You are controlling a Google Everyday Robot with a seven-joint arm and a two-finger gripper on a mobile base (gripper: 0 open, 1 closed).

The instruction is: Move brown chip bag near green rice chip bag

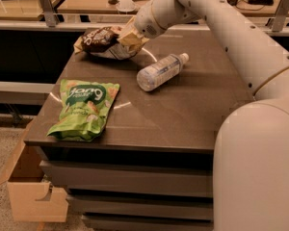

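The brown chip bag (100, 38) lies at the table's far left corner, its pale yellow end toward the arm. My gripper (128, 38) is at that pale end and shut on it, holding the bag low over the table. The green rice chip bag (85, 109) lies flat near the front left edge, well in front of the brown bag and apart from it.
A clear plastic bottle (161, 71) lies on its side mid-table, right of the brown bag. The dark table (183, 114) ends close to the green bag on the left. An open cardboard box (33, 191) stands on the floor at lower left. A rail and desks run behind.
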